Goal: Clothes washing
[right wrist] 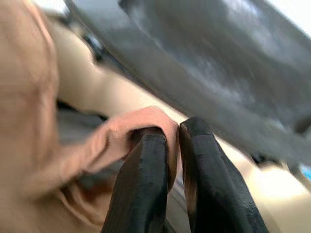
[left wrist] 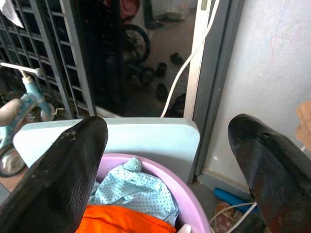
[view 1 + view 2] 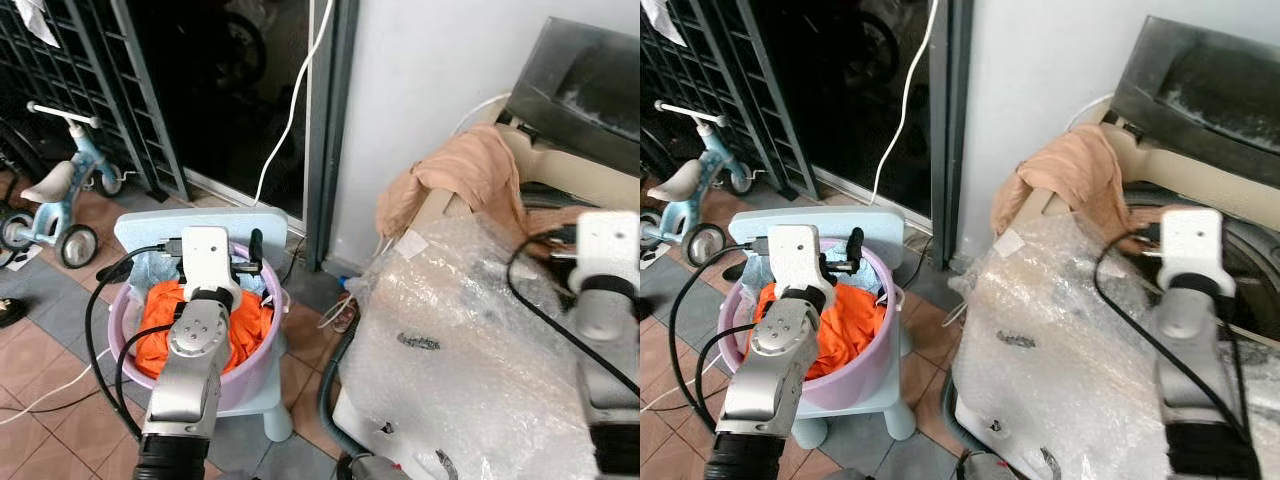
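Tiled porch: our right end effector (image 1: pixel 172 145) pinches the tan garment (image 3: pixel 470 175) at the washer (image 3: pixel 1200 110), left end effector (image 2: pixel 170 160) released above the still-full pink basin (image 3: pixel 255 370).

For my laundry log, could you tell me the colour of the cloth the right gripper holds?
Peach-tan cloth, pinched by the right gripper; clearest in the right wrist view.

You've got a lilac basin (image 3: pixel 262 372) holding a bright orange garment (image 3: pixel 250 335) and a pale blue shirt with tiny dark dots (image 2: pixel 138 191). Far right, a peach-tan cloth (image 3: pixel 470 175) hangs off the cream washer (image 3: pixel 570 170) with its grey lid (image 3: pixel 590 80).
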Available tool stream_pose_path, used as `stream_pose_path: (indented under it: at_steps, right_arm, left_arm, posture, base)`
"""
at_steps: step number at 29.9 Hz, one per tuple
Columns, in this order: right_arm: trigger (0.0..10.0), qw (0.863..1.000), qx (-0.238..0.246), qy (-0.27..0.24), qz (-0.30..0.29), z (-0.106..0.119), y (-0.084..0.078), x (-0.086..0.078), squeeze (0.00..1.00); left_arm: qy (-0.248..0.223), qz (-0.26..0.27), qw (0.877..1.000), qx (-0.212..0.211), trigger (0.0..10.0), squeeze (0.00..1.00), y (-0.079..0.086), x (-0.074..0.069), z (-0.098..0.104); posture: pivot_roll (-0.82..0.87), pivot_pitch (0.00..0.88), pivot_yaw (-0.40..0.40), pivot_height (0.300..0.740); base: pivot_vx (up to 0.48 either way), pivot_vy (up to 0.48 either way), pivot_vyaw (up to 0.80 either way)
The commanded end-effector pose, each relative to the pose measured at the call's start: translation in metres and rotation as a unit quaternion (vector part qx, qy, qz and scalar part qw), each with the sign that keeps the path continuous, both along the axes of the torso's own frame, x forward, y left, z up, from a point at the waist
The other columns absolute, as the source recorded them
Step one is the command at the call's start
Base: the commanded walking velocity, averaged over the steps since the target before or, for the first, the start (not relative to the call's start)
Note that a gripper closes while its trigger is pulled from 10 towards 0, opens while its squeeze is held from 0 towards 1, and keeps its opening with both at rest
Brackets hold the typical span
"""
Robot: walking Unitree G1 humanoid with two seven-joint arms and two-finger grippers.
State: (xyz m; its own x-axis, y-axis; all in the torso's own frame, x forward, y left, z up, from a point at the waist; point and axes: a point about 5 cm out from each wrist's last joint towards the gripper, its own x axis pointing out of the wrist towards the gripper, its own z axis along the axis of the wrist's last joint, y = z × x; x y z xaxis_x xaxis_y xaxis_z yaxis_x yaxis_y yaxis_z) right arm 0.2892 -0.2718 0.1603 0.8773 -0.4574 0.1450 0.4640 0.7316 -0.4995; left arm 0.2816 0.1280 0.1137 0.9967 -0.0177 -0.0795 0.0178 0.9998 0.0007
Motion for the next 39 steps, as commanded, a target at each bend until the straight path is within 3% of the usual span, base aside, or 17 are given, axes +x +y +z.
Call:
stream_pose_path:
  at_steps: [1, 11, 15, 22, 26, 28, 30, 33, 39]
  right_arm:
    - [10.0, 1.0, -0.009, -0.018, 0.008, 0.011, 0.002, 0.006, 1.0]
    - [10.0, 0.997, -0.056, -0.052, 0.014, 0.037, 0.003, 0.02, 1.0]
    - [10.0, 0.996, -0.048, -0.06, 0.036, 0.046, -0.001, 0.027, 1.0]
    - [10.0, 0.995, -0.061, -0.077, 0.021, 0.055, -0.004, 0.029, 1.0]
    - [10.0, 0.995, -0.06, -0.059, 0.044, 0.049, 0.003, 0.033, 1.0]
    - [10.0, 0.996, -0.059, -0.024, 0.059, 0.041, 0.005, 0.036, 1.0]
    - [10.0, 0.995, 0.004, 0.065, 0.071, 0.015, 0.002, 0.04, 1.0]
    - [10.0, 0.991, 0.082, 0.095, 0.042, 0.001, -0.006, 0.039, 1.0]
    - [10.0, 0.995, 0.06, 0.003, 0.08, 0.03, 0.005, 0.04, 1.0]
  left_arm:
    - [-0.009, -0.004, 1.0, 0.003, 10.0, 0.0, -0.001, 0.001, 0.005]
    - [0.001, -0.007, 1.0, 0.002, 10.0, 0.0, -0.004, -0.003, 0.0]
    - [0.001, -0.013, 1.0, 0.009, 10.0, 0.0, -0.006, -0.003, 0.0]
    - [0.001, -0.025, 1.0, -0.005, 10.0, 0.0, -0.007, -0.003, 0.001]
    - [0.003, -0.026, 1.0, -0.006, 10.0, 0.0, -0.008, -0.003, 0.0]
    - [0.004, -0.027, 1.0, -0.006, 10.0, 0.0, -0.009, -0.004, 0.0]
    - [0.003, -0.032, 0.999, -0.003, 10.0, 0.0, -0.009, -0.004, 0.001]
    - [0.005, -0.034, 0.999, -0.007, 10.0, 0.0, -0.009, -0.004, 0.001]
    - [0.005, -0.039, 0.999, -0.002, 10.0, 0.0, -0.007, -0.005, 0.001]
  posture:
    - [-0.07, 0.0, 0.008, 0.74]
    - [-0.07, 0.0, 0.009, 0.74]
    - [-0.07, 0.0, 0.012, 0.74]
    - [-0.07, 0.0, 0.014, 0.74]
    - [-0.07, 0.0, 0.014, 0.74]
    - [-0.07, 0.0, 0.015, 0.74]
    - [-0.07, 0.0, 0.017, 0.74]
    - [-0.07, 0.0, 0.016, 0.74]
    - [-0.07, 0.0, 0.018, 0.74]
  base:
    - [0.0, 0.0, 0.0]
    - [0.0, 0.0, 0.0]
    - [0.0, 0.0, 0.0]
    - [0.0, 0.0, 0.0]
    - [0.0, 0.0, 0.0]
    - [0.0, 0.0, 0.0]
    - [0.0, 0.0, 0.0]
    - [0.0, 0.0, 0.0]
    - [0.0, 0.0, 0.0]
